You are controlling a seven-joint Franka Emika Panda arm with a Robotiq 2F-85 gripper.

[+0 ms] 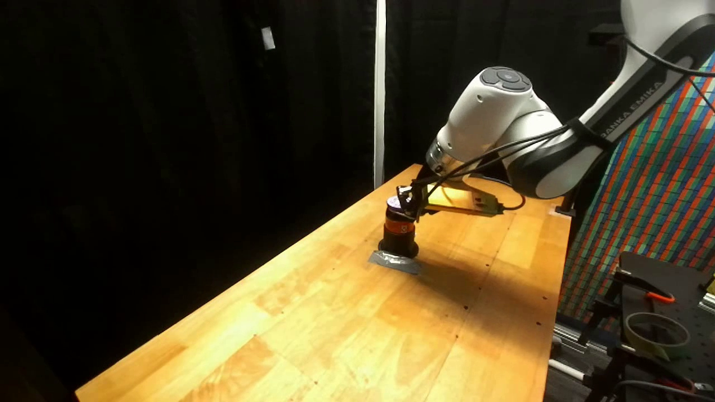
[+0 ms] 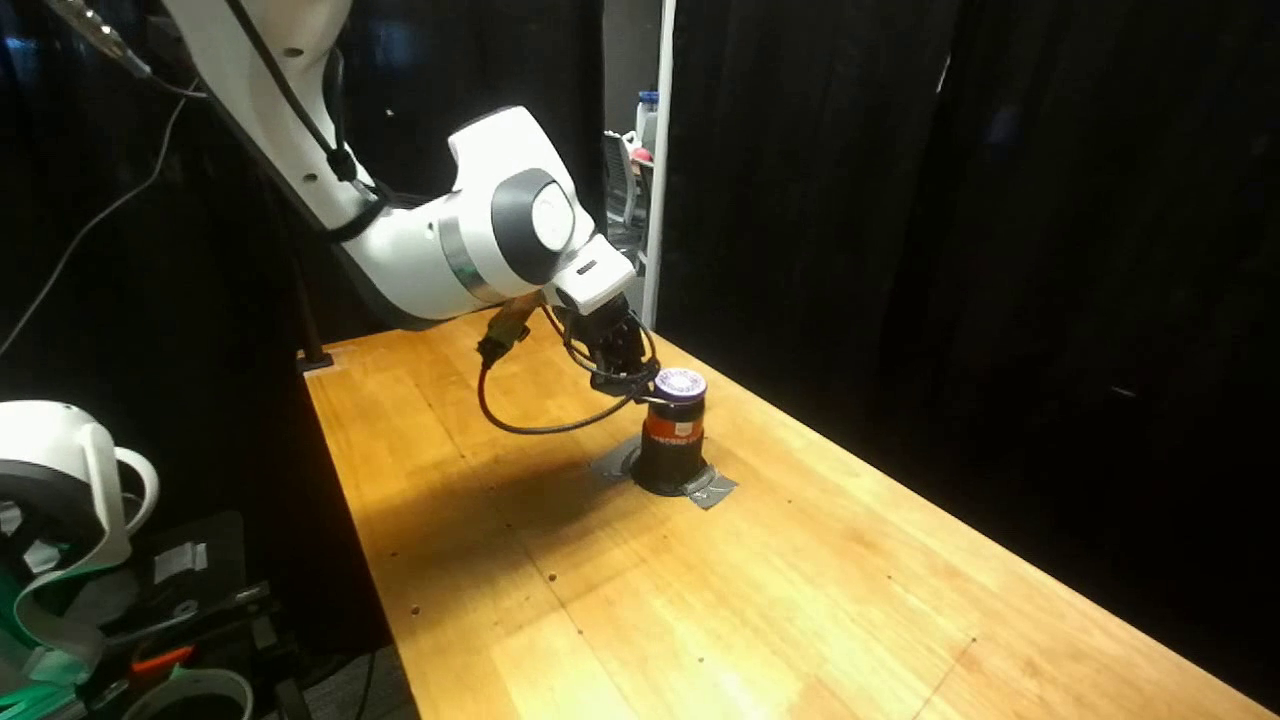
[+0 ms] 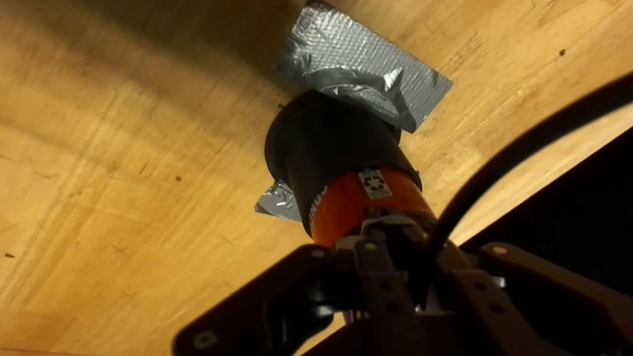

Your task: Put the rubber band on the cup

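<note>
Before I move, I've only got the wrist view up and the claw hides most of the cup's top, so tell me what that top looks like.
Observer: In an exterior view the cup has a flat top with a white-and-purple pattern.
Operator: Okay, is the claw over that or off to the side?
Observer: In an exterior view the claw is at the side of the cup's upper part; whether it touches, I can't tell.
Operator: Anything standing past the table's edge?
Observer: Yes, in an exterior view a pale upright pole shows beyond the edge of the table.
</note>
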